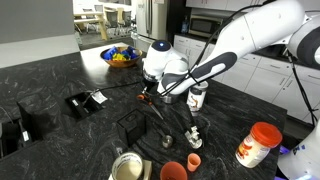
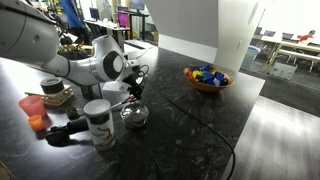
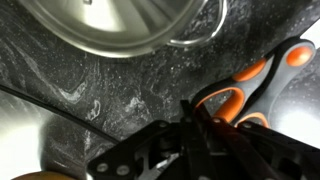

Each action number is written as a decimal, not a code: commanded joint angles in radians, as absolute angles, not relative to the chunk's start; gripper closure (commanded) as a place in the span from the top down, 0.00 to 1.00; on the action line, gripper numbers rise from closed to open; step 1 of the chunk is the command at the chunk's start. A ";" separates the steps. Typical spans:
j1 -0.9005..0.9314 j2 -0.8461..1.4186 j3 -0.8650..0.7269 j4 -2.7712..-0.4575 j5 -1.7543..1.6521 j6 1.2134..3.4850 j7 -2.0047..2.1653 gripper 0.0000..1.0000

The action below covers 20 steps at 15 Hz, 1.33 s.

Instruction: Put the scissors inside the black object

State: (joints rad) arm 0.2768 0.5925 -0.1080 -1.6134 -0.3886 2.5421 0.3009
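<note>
My gripper (image 1: pixel 150 96) hangs above the dark counter and is shut on the scissors (image 1: pixel 143 97). In the wrist view the closed fingers (image 3: pixel 190 122) hold the scissors near the pivot. The orange-red handle loops (image 3: pixel 298 56) stick out to the upper right. The black object (image 1: pixel 133 127), a low thin-walled box, sits on the counter just below and in front of the gripper. In an exterior view the gripper (image 2: pixel 135 90) is over a small metal bowl (image 2: pixel 133 117). I cannot make out the black box there.
A flat black item with a white label (image 1: pixel 86 100) lies beside the box. Orange-red cups (image 1: pixel 172 170), a metal tin (image 1: pixel 126 166) and a white jar with a red lid (image 1: pixel 258 143) stand near the front. A bowl of colourful things (image 1: pixel 120 56) sits at the back. A metal bowl (image 3: pixel 110 25) fills the top of the wrist view.
</note>
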 commanded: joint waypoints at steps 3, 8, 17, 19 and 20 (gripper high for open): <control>0.361 0.495 -0.203 -1.664 -0.538 2.635 0.482 0.02; 0.449 0.425 -0.296 -1.639 -0.833 2.630 0.757 0.02; 0.635 0.332 -0.402 -1.615 -1.378 2.541 1.222 0.02; 0.653 0.324 -0.402 -1.619 -1.440 2.539 1.315 0.02; 0.658 0.319 -0.400 -1.625 -1.465 2.544 1.358 0.02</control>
State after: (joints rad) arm 0.6298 0.3415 -0.3839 -1.6095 -1.3795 2.5552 1.2485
